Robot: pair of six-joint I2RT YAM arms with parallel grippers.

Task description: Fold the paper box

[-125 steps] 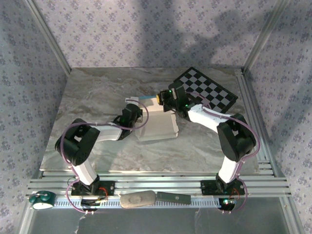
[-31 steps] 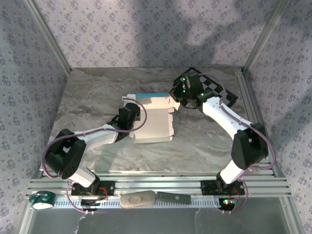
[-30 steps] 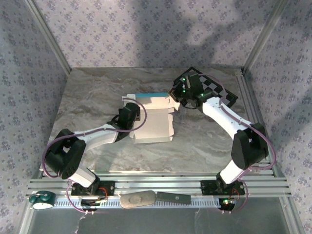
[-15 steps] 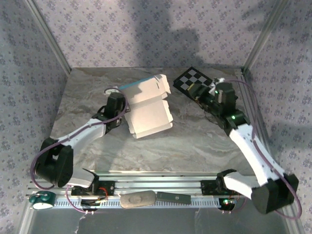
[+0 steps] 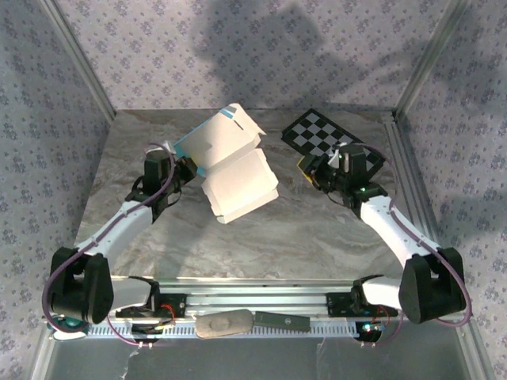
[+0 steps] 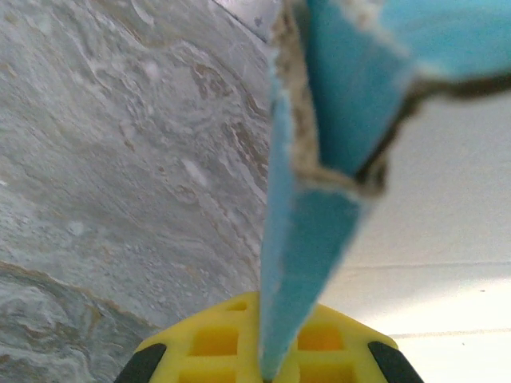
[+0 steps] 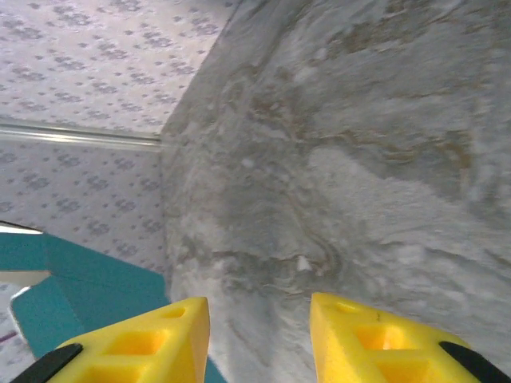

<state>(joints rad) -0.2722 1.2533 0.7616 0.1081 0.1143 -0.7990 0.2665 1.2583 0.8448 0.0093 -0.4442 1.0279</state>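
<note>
The paper box is a half-open white card sheet with a turquoise outer side, raised and tilted over the middle back of the marble table. My left gripper is shut on its left edge. In the left wrist view the turquoise card runs down between the yellow fingers of the left gripper. My right gripper hangs to the right of the box, apart from it. In its own view the right gripper is open over bare marble, with the box's turquoise side at the lower left.
A black-and-white checkerboard lies at the back right, just behind the right gripper. Patterned walls close the back and sides. Aluminium rails run along the near edge, with a grey oblong object on them.
The left arm has swung the box left and back, lifting and tilting it. The right gripper has let go, opened and drawn away to the right.
</note>
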